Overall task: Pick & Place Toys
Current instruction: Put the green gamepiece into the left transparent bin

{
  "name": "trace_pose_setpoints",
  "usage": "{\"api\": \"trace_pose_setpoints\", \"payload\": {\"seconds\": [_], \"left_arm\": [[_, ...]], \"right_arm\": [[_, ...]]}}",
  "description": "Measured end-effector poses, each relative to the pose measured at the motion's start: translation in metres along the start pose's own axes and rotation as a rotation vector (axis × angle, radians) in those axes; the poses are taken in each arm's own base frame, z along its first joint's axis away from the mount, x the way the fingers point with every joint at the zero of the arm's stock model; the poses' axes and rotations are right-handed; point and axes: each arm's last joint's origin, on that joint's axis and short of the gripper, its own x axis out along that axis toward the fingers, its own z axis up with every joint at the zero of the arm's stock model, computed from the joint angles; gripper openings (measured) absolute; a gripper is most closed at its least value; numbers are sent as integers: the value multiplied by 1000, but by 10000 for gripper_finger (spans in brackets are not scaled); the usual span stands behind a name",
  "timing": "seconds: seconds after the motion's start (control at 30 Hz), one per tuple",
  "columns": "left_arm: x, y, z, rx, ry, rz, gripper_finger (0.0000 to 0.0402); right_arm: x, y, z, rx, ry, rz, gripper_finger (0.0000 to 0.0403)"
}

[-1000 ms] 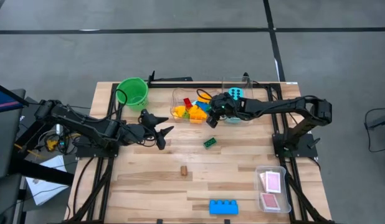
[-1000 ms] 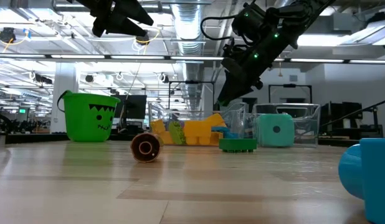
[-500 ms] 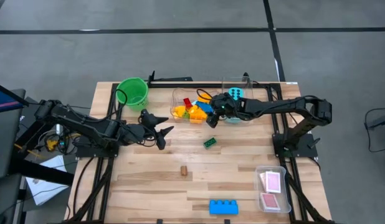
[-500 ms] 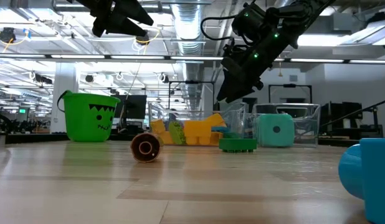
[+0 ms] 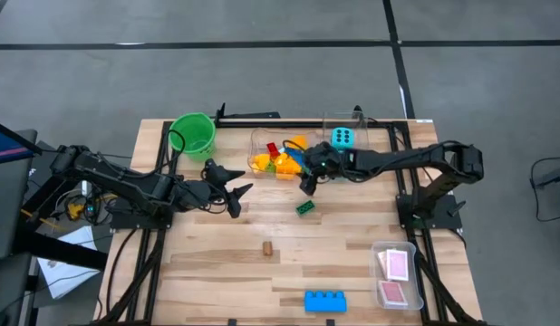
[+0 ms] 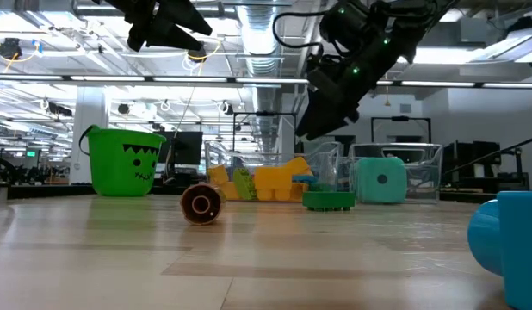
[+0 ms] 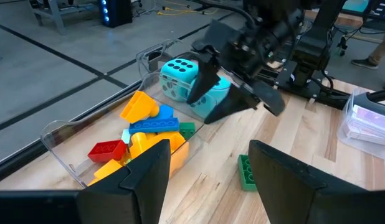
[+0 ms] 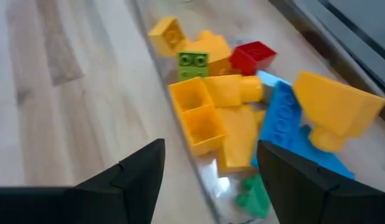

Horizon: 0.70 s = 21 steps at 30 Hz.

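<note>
the right gripper (image 5: 306, 184) hangs above the table just at the near edge of a clear tub (image 5: 258, 166), its two dark fingers (image 8: 139, 171) spread apart with nothing between them. that tub holds a heap of blocks (image 8: 227, 118): mostly chunky yellow ones, some hollow and square, a flat blue plate with studs, a red brick, a small light green two-stud piece and an orange bit, all tipped against each other. next to it, in a second clear tub (image 7: 156, 55), sits a cyan die (image 5: 342, 137) with black dots.

out on the bare wood lies a dark green block (image 5: 305, 207), just beside the right gripper and apart from the tubs. nearer the front edge sits a small brown cylinder (image 5: 267, 246) on its side, and at the front a long blue block (image 5: 324, 301) with round studs. a clear tray (image 5: 395, 274) at the front right corner holds pink-and-white cards (image 5: 397, 264).

the left gripper (image 5: 236, 196) waits left of the middle, fingers parted and holding nothing. a green bucket (image 5: 193, 134) with a face stands at the back left.
</note>
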Motion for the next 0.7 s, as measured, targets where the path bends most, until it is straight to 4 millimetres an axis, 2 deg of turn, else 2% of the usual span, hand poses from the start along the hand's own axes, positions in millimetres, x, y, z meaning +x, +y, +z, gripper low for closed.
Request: {"api": "trace_pose_setpoints", "payload": {"seconds": [0.1, 0.27, 0.43, 0.57, 0.7], "left_arm": [[0, 0, 0, 1, 0, 0, 213], [0, 0, 0, 1, 0, 0, 213], [0, 0, 0, 1, 0, 0, 213], [0, 0, 0, -7, -1, 0, 213], [1, -1, 0, -9, -3, -1, 213]], "right_arm": [[-5, 11, -2, -37, 3, 35, 245], [-27, 38, -5, -162, 7, 179, 244], [-43, 72, -22, -366, 70, 336, 244], [-41, 90, -43, -450, 124, 370, 244], [-36, 98, -50, -460, 146, 355, 244]]}}
